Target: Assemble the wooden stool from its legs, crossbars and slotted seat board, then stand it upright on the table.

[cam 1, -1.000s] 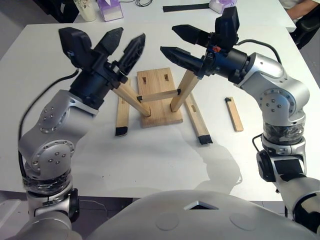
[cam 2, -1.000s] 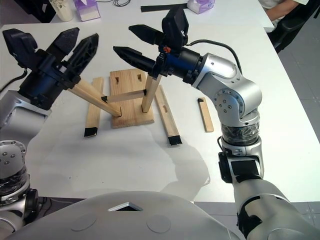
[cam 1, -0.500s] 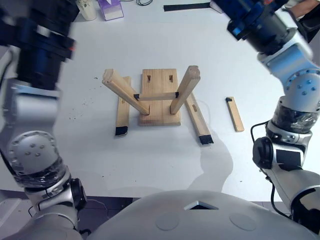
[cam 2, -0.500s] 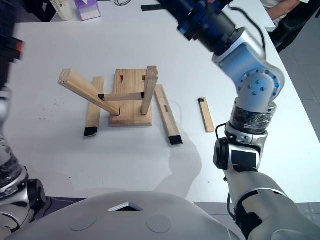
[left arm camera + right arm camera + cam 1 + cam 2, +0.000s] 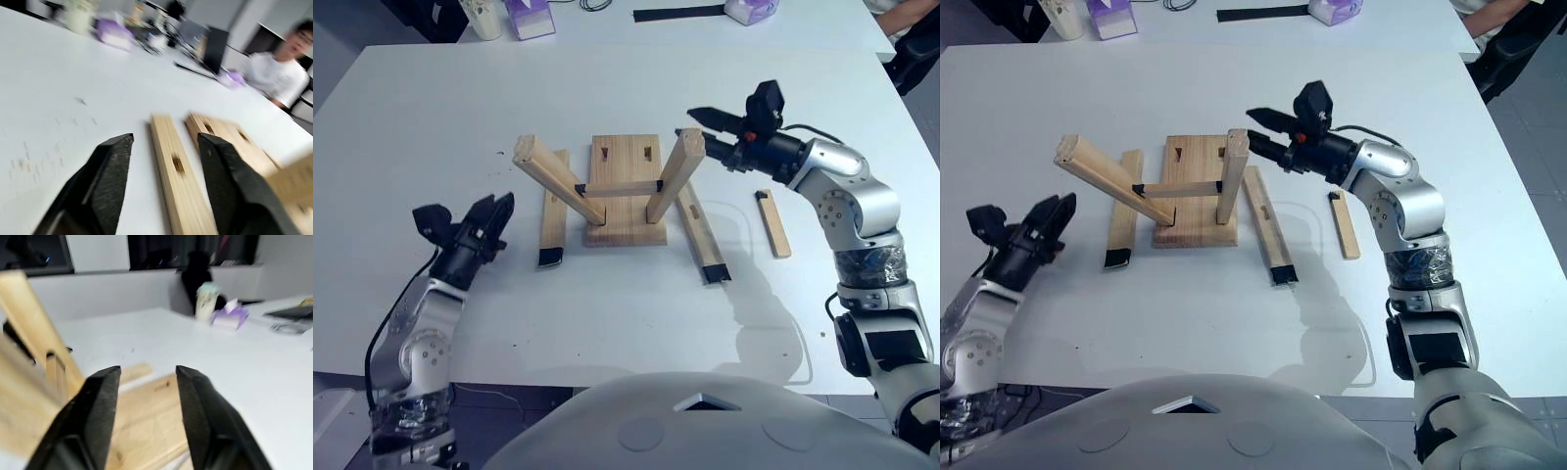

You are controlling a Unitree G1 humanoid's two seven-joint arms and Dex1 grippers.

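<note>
- which hand is nearer the loose leg [image 5: 551,208]?
- your left hand [image 5: 492,208], fingers partly open, empty. that leg lies flat on the counter [image 5: 607,304] just beside the left edge of the seat board [image 5: 625,223], ahead of the hand and toward the board, long axis running away from you.
- and the right?
- your right hand [image 5: 686,121] is partly open too, empty, beside the top of the standing leg [image 5: 671,176].

Seat board [image 5: 625,211] lies flat mid-bench [image 5: 607,88]. On it stand a tilted left leg [image 5: 556,179] and a near-upright right leg [image 5: 674,176], with a crossbar [image 5: 622,186] between them. Left loose leg [image 5: 552,220] and right loose leg [image 5: 702,235] flank the board; spare crossbar [image 5: 772,223] lies farther right. Left gripper [image 5: 501,201] hangs left of all, right gripper [image 5: 685,121] beside the right leg's top.
</note>
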